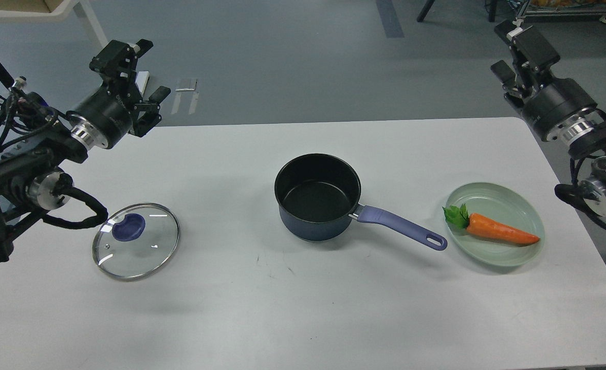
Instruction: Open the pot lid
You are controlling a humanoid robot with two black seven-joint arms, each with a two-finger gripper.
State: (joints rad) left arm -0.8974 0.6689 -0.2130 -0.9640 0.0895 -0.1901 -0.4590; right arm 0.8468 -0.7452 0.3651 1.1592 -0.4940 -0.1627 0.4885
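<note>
White table (303,318), grey floor (292,61) beyond

the pot (317,198) stands upright and uncovered in the middle of the table in front of me, dark navy outside, black and empty inside, its long purple-blue handle pointing to my lower right. the lid (136,240), clear glass with a steel rim and purple-blue knob, lies flat well to the pot's left.
</note>
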